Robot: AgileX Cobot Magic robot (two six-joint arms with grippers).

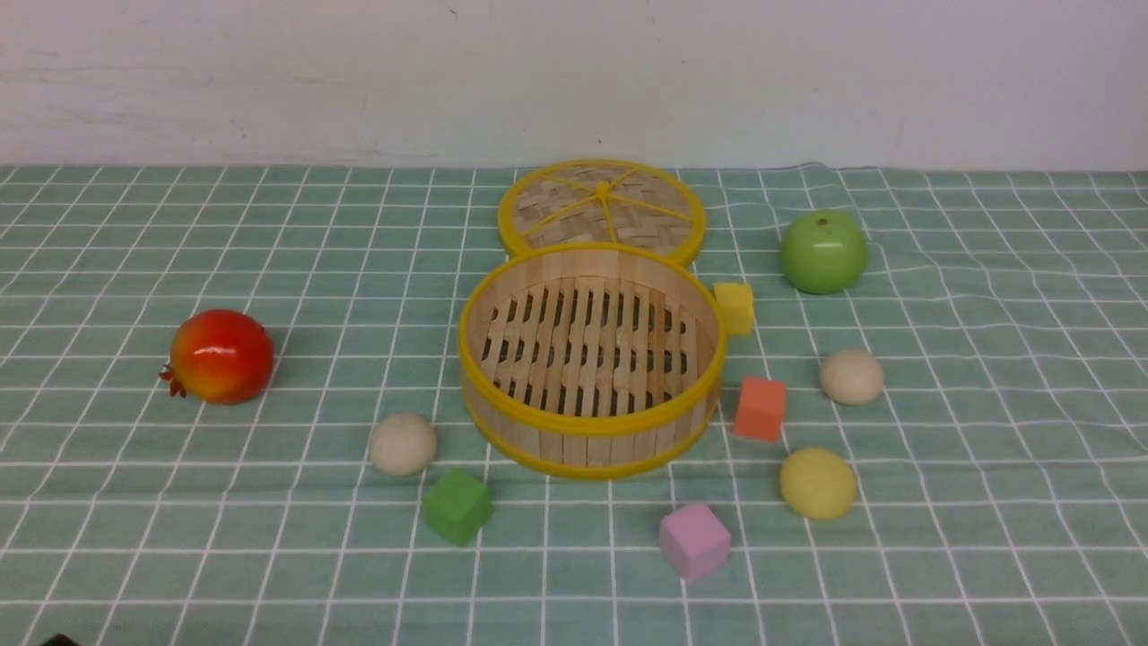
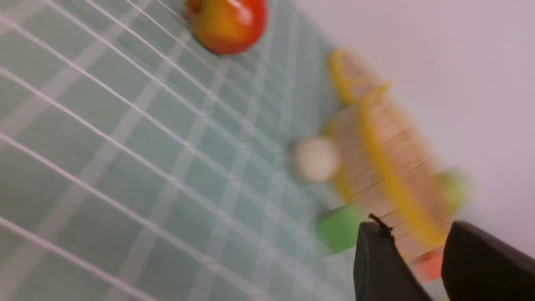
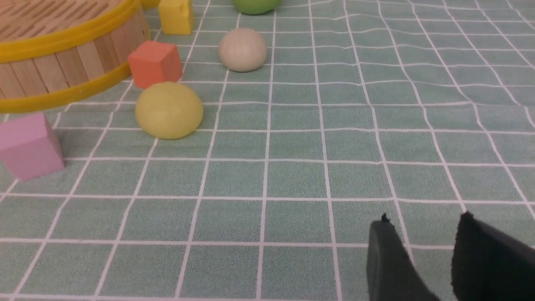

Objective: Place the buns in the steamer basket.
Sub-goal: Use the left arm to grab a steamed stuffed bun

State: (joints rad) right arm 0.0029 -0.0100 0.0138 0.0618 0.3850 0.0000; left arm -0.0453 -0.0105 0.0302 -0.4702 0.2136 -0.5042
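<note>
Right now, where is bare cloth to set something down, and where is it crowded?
Bare cloth lies between the pomegranate and the steamer basket, and right of the green apple and right-hand beige bun. Crowded around the orange cube and yellow bun, right of the basket.

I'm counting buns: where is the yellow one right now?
In the front view, the yellow bun lies on the robot's right of the steamer basket, just nearer than the orange cube and right of the pink cube, touching neither.
</note>
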